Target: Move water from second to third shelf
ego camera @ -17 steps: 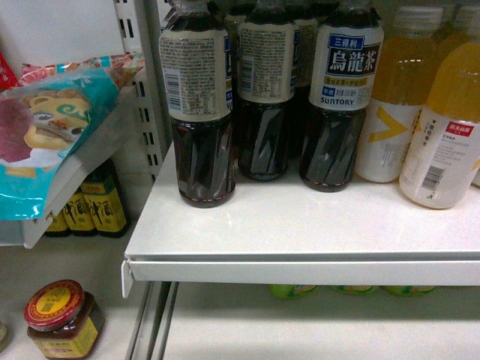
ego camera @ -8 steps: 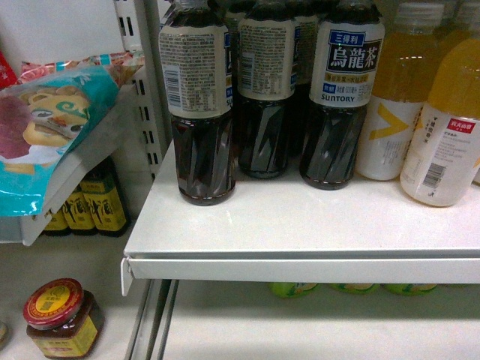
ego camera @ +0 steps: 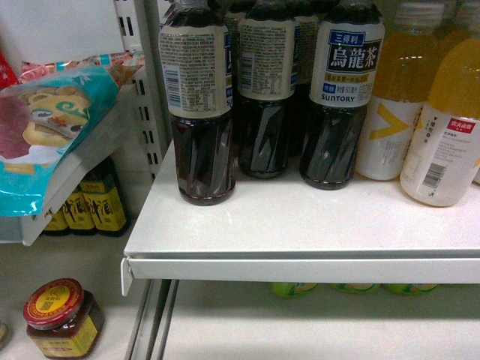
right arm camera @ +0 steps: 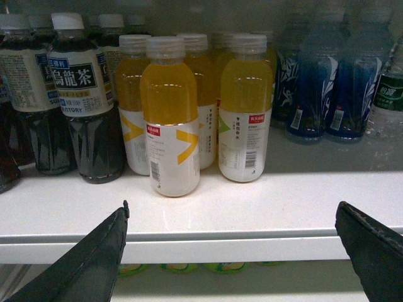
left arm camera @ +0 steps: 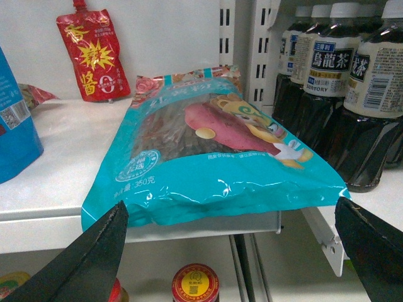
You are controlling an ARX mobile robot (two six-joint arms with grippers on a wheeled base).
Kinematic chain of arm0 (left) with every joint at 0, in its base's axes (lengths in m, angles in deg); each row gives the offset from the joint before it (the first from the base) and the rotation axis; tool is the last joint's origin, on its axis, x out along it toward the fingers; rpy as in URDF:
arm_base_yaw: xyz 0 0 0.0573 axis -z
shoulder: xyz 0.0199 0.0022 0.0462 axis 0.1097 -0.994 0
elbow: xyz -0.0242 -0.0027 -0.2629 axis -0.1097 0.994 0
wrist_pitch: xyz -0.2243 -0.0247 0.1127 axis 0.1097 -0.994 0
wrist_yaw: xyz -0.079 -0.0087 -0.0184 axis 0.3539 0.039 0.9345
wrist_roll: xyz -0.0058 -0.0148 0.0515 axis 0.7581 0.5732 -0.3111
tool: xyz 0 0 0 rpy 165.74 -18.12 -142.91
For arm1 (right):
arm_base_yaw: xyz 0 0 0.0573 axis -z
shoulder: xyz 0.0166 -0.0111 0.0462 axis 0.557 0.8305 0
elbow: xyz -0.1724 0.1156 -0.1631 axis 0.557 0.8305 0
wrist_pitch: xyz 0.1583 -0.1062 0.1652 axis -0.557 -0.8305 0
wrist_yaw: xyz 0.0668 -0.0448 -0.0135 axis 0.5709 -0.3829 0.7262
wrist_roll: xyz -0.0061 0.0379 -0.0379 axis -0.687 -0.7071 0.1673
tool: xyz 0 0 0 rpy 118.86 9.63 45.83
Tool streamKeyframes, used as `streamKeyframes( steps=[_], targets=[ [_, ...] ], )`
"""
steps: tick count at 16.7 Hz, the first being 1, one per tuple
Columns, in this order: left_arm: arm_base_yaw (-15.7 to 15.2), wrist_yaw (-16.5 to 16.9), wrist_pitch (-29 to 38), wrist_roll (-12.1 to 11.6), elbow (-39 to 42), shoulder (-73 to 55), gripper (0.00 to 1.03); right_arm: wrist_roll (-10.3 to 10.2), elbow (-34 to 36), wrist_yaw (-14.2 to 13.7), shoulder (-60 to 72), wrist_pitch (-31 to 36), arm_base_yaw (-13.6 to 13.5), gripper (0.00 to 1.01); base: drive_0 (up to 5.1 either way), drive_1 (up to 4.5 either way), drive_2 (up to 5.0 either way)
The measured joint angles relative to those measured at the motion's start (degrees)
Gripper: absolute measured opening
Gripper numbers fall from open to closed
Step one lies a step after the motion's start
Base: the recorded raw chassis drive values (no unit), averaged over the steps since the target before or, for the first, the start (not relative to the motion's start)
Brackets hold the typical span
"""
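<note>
In the right wrist view the water point(right arm camera: 391, 94), a clear bottle with a dark green label, stands at the far right edge of the white shelf point(right arm camera: 296, 198), cut off by the frame. My right gripper point(right arm camera: 232, 204) is open in front of that shelf's front edge, level with the yellow juice bottles point(right arm camera: 170, 119) and well to the left of the water. My left gripper point(left arm camera: 230, 202) is open and holds nothing, just in front of a teal snack bag point(left arm camera: 208, 157) on the neighbouring shelf. Neither gripper shows in the head view.
Dark oolong tea bottles point(ego camera: 199, 105) and yellow juice bottles point(ego camera: 442, 127) stand on the white shelf point(ego camera: 300, 225). Blue bottles point(right arm camera: 327, 88) stand beside the water. A red-lidded jar point(ego camera: 60, 319) and green caps point(ego camera: 292, 289) sit on the shelf below. A steel upright point(ego camera: 146, 90) divides the bays.
The head view shifted slightly between a second ago and half a second ago, so the shelf contents sit a touch higher. Nothing has moved since.
</note>
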Motion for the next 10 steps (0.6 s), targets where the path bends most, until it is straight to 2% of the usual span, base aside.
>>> streamKeyframes(
  steps=[10],
  targets=[
    [0.0, 0.0, 0.0, 0.0, 0.0, 0.0, 0.98, 0.0, 0.0, 0.0, 0.0, 0.0, 0.0, 0.98, 0.0, 0.00, 0.0]
  ],
)
